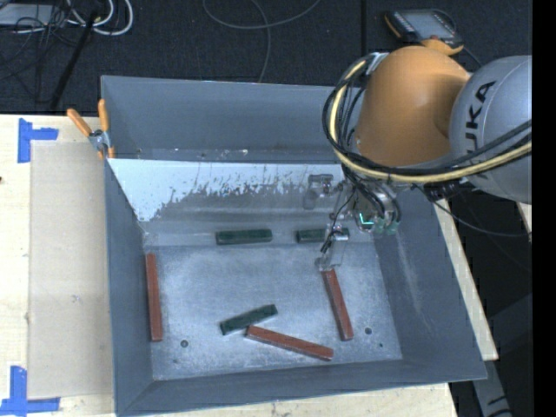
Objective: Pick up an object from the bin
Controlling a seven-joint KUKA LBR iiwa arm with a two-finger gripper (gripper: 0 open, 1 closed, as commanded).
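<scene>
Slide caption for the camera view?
Tool at the upper end of a long reddish-brown bar, right side of the grey metal bin.

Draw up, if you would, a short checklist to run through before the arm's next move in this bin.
1. Claw above the upper end of the red-brown flat stick lying on the right of the floor: ok.
2. Stick lifted: not ok, it lies flat on the floor.
3. Claw touching the stick: cannot tell.
4. Claw clear of the short dark green bar beside it: cannot tell, they are very close.
5. Stick free of the other red-brown stick near the front: ok, a gap shows between them.
6. Claw clear of the right wall of the grey metal bin: ok.
</scene>
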